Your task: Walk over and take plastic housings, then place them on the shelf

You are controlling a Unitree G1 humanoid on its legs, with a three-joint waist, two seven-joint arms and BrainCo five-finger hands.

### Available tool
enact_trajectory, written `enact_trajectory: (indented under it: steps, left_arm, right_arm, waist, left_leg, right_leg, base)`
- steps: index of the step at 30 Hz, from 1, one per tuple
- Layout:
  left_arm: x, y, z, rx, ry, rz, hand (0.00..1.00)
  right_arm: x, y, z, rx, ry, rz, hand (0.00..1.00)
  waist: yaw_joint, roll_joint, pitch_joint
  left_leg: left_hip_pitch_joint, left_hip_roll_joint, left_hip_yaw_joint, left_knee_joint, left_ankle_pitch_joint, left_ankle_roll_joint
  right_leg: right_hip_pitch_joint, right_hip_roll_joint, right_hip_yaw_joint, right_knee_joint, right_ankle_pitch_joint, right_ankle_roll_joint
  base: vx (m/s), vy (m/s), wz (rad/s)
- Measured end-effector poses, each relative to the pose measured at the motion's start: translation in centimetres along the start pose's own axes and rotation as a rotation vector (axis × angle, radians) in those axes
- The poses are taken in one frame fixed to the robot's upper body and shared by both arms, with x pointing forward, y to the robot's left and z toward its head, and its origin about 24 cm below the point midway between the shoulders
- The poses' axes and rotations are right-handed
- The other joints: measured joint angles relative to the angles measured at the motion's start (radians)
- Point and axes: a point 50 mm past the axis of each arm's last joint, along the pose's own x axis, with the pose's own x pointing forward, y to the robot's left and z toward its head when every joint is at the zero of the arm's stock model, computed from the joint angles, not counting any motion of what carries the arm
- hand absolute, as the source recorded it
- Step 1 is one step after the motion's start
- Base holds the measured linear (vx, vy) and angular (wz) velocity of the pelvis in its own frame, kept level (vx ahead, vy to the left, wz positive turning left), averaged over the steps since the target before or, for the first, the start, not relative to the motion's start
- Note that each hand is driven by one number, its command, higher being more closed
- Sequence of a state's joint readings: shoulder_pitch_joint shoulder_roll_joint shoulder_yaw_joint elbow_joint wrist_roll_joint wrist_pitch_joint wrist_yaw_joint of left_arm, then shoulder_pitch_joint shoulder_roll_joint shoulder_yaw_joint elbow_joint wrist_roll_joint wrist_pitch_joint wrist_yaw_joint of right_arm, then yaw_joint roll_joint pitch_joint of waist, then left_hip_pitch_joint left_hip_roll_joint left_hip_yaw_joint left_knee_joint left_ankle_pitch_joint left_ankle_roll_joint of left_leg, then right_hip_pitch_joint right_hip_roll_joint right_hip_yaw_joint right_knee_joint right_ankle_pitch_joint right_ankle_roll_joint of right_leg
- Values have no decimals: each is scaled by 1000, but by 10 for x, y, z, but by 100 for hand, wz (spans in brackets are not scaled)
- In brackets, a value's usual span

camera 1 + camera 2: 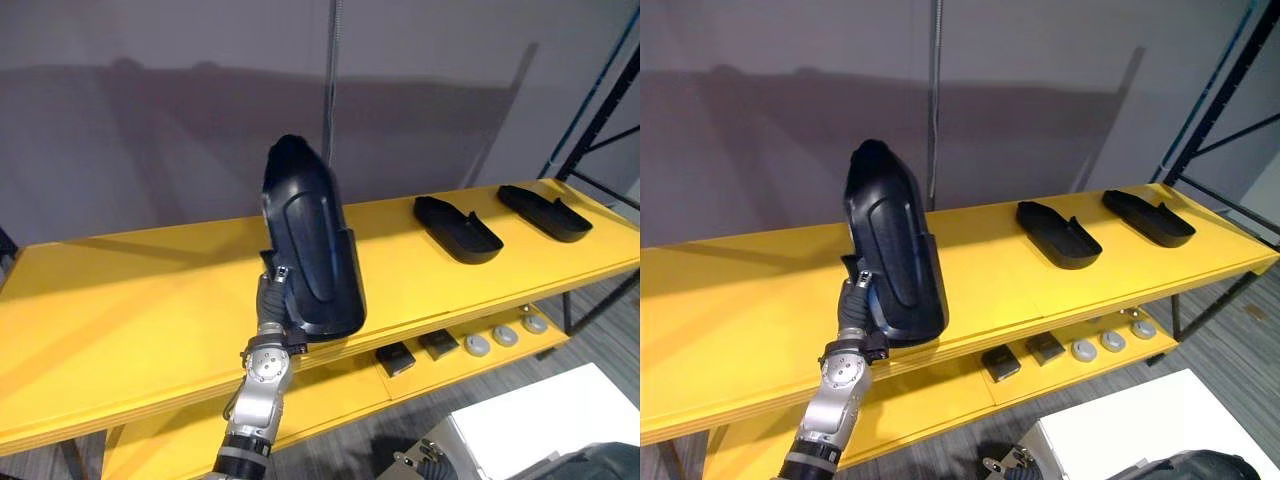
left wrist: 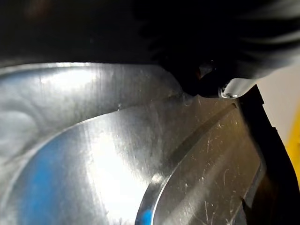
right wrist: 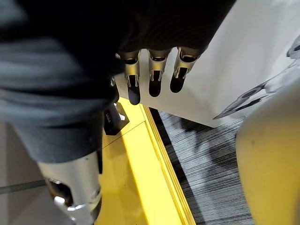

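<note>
Black housing (image 1: 310, 250) held upright over the yellow shelf (image 1: 120, 300), left hand (image 1: 274, 290) curled round its low end, two more housings (image 1: 458, 229) lying flat further right, right hand (image 3: 152, 70) fingers straight, holding nothing.

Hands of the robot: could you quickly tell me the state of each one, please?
Left hand: closed on the upright plastic housing.
Right hand: open, holding nothing.

Grey wall (image 1: 150, 120), black rack frame (image 1: 600, 110), white box (image 1: 545, 420), grey discs (image 1: 505, 336), two black blocks (image 1: 397, 358)
</note>
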State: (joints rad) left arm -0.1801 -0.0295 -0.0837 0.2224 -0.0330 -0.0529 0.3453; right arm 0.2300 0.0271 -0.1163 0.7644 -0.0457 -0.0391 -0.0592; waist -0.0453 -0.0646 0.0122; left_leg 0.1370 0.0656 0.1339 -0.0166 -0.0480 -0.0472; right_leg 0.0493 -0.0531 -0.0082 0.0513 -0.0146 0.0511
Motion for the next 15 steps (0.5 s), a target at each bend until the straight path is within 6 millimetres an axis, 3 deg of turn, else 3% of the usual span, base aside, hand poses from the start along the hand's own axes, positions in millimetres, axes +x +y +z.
enact_trajectory:
  steps: [7,15]
  left_arm:
    - [20,9,-8,-8,87,68,100]
    - [33,-3,-8,-40,133,57,100]
  right_arm:
    - [5,4,4,-6,12,13,0]
    - [9,8,15,-14,-11,25,0]
  waist:
    - [-26,1,3]
    - [-52,9,43]
  left_leg:
    - [1,-1,-1,-24,9,-5]
    - [-18,0,-1,-31,19,-17]
  right_leg:
    - [-4,2,-3,-21,1,0]
    - [-34,3,-1,-6,0,-1]
  base:
    - [45,4,1]
    - [-14,-2,-1]
